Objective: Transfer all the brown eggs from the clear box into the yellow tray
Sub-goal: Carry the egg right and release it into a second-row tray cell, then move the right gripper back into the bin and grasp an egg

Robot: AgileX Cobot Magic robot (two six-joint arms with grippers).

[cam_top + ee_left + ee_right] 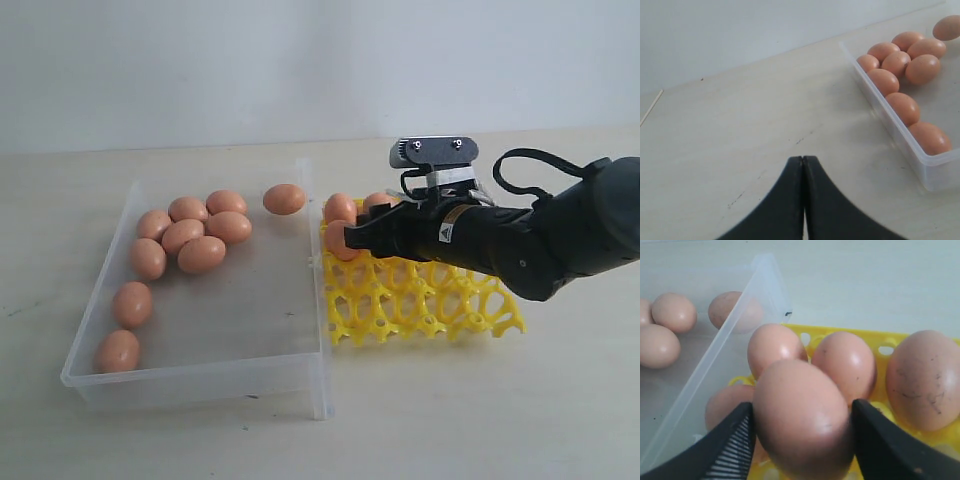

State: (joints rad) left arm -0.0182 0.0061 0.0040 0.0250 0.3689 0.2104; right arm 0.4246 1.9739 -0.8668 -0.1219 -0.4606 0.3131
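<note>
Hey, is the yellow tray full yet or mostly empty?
Mostly empty: the yellow tray holds a few brown eggs at its far side; the near cups are bare.

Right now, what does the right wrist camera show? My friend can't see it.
A brown egg fills the close-up, between the two black fingers of the right claw over the yellow tray. More eggs sit in the tray behind it, and the clear box beside the tray holds a few others.
</note>
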